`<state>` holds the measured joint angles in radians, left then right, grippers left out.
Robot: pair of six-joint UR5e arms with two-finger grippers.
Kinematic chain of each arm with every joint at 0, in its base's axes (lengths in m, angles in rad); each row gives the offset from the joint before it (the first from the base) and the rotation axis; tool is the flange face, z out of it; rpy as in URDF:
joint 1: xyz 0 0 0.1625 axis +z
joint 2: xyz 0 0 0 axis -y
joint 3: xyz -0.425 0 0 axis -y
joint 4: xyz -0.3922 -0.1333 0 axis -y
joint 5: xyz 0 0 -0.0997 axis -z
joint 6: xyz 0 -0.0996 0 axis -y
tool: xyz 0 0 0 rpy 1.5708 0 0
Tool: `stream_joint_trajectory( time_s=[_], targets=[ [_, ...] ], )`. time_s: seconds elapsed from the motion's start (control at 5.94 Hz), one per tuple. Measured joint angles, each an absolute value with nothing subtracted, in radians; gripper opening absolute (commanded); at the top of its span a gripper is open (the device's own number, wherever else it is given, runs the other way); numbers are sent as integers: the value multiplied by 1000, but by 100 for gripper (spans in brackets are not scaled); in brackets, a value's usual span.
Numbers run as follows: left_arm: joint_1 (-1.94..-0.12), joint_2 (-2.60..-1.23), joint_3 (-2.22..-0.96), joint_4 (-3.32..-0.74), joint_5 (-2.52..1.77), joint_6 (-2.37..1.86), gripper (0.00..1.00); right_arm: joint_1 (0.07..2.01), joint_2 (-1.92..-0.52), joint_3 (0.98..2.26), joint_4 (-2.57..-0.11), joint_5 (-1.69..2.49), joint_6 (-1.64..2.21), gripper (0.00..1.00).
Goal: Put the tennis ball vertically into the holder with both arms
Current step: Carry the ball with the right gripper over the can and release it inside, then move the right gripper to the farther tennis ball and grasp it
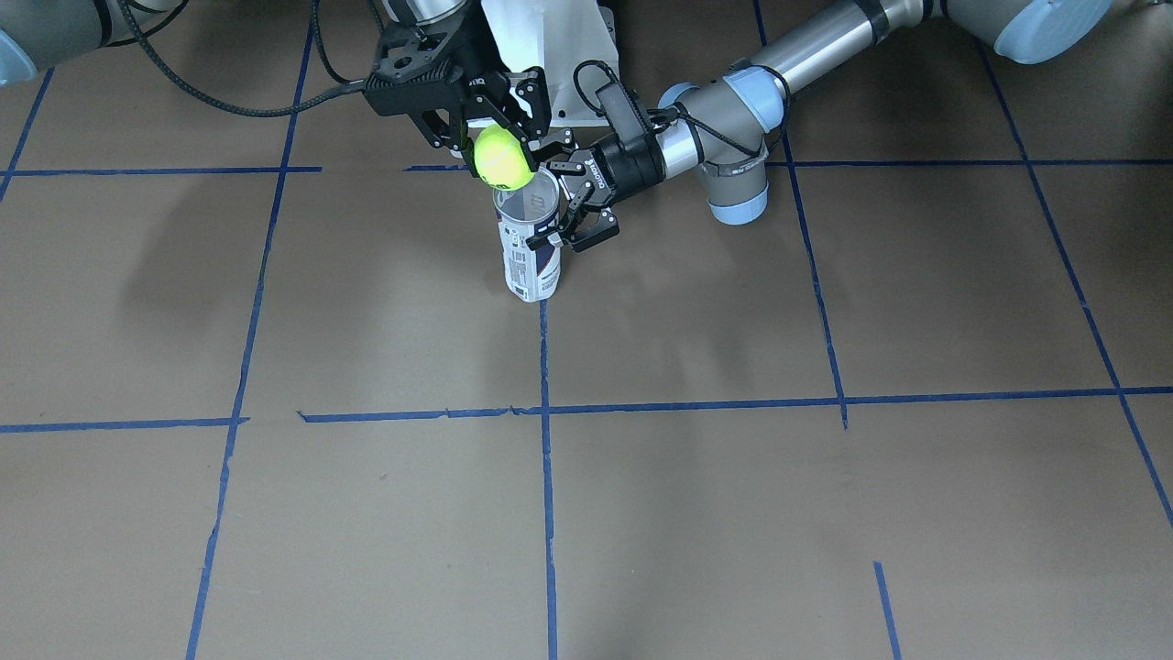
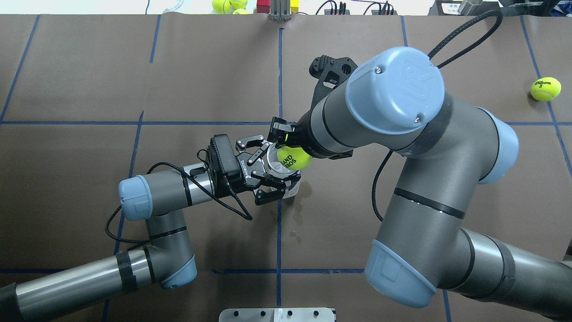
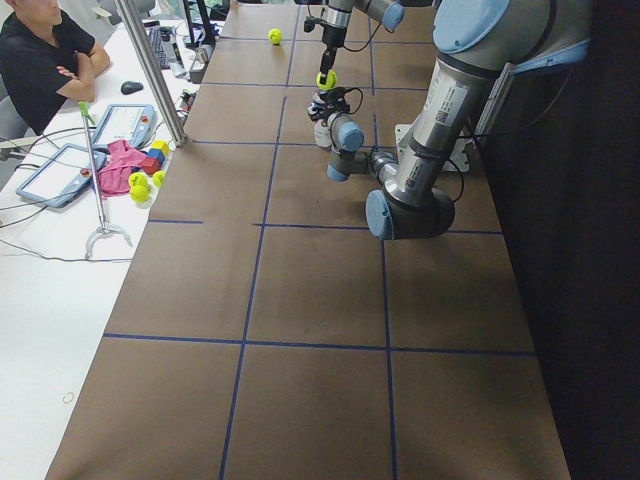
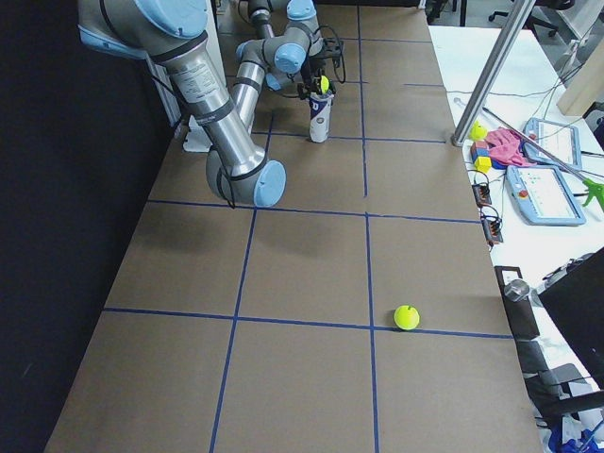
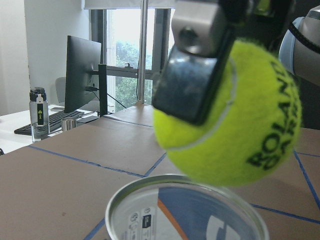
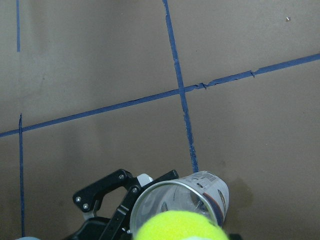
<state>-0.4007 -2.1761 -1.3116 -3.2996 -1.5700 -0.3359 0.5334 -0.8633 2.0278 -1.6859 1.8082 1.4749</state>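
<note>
The tennis ball (image 1: 502, 156), yellow-green with dark lettering, is pinched in my right gripper (image 1: 499, 139), which hangs just above the open mouth of the holder (image 1: 531, 264). The holder is a clear can with a navy and white label, upright on the table. My left gripper (image 1: 551, 196) reaches in from the side, fingers open around its upper part. From overhead the ball (image 2: 293, 157) partly covers the can's rim (image 2: 273, 166). In the left wrist view the ball (image 5: 235, 115) hovers a little above the silver rim (image 5: 185, 186), slightly off-centre. In the right wrist view the can (image 6: 207, 190) sits below the ball (image 6: 180, 227).
A second tennis ball (image 2: 545, 88) lies far off on the robot's right side of the table. The white robot base (image 1: 550, 46) stands just behind the can. More balls (image 2: 225, 5) and blocks lie beyond the table's far edge. A seated operator (image 3: 40, 60) is beside it.
</note>
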Motion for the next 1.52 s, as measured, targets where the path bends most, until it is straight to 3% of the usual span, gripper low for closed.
stream_joint_trajectory(
  time_s=[0.34, 0.51, 0.67, 0.84, 1.52],
  targets=[
    [-400, -2174, -1310, -3300, -1570, -336, 78, 528, -830, 1987, -1686, 1802, 1481, 8],
    [-399, -2174, -1311, -3300, -1570, -336, 78, 528, -823, 1973, -1686, 1796, 1482, 20],
    [-398, -2174, -1311, -3300, -1569, -336, 78, 528, -820, 1963, -1686, 1787, 1482, 73],
    [-397, -2174, -1311, -3300, -1569, -336, 78, 528, -820, 1959, -1686, 1784, 1484, 99],
    [-397, -2172, -1312, -3301, -1569, -336, 78, 528, -809, 1956, -1684, 1787, 1552, 100]
  ],
)
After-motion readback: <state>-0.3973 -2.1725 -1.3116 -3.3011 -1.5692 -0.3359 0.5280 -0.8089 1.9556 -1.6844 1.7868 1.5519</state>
